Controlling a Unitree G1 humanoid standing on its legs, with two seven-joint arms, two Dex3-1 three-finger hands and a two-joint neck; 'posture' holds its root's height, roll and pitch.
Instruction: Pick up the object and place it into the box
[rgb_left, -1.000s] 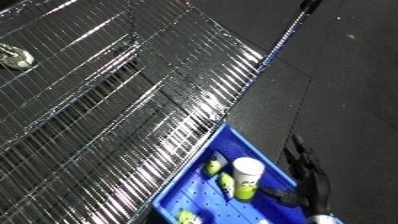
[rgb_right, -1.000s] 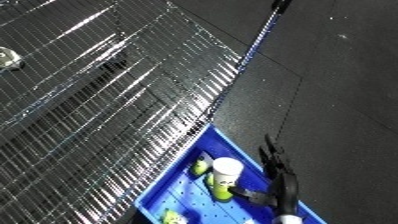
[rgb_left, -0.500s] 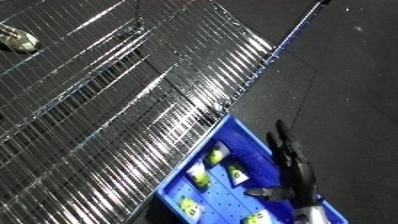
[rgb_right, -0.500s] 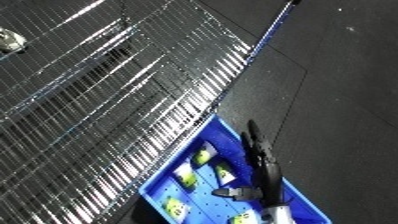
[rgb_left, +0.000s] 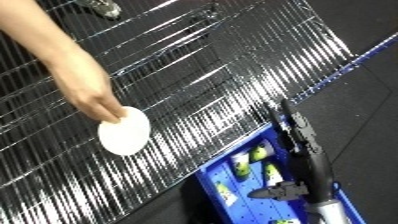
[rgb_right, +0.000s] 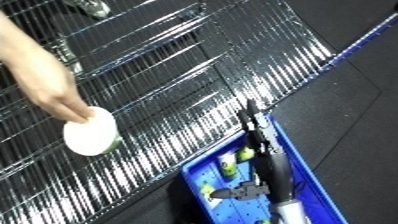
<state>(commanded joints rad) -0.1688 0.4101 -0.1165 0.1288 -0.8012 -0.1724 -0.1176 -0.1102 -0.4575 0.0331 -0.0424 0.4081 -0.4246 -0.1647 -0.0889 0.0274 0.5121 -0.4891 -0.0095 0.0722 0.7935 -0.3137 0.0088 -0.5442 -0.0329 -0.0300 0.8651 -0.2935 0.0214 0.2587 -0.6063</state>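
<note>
My right hand (rgb_left: 299, 137) is open, its black fingers stretched straight over the blue bin (rgb_right: 306, 170) at the lower right, holding nothing. Several small white and yellow-green items (rgb_left: 251, 159) lie inside the bin. On the wire rack (rgb_left: 204, 75) to the left sits a round white object (rgb_left: 123, 132). A person's hand (rgb_left: 96, 101) reaches in from the upper left and touches its top edge. My left hand does not show.
A person's shoe shows through the rack at the far top. The rack's edge runs diagonally with a blue strip (rgb_left: 355, 60) along it. Dark floor (rgb_right: 355, 100) lies to the right of the rack and around the bin.
A white and yellow cup that stood upright in the bin beside my right hand no longer stands there, and the hand is still open. A person's arm has come in with a round white object. The camera has shifted.
</note>
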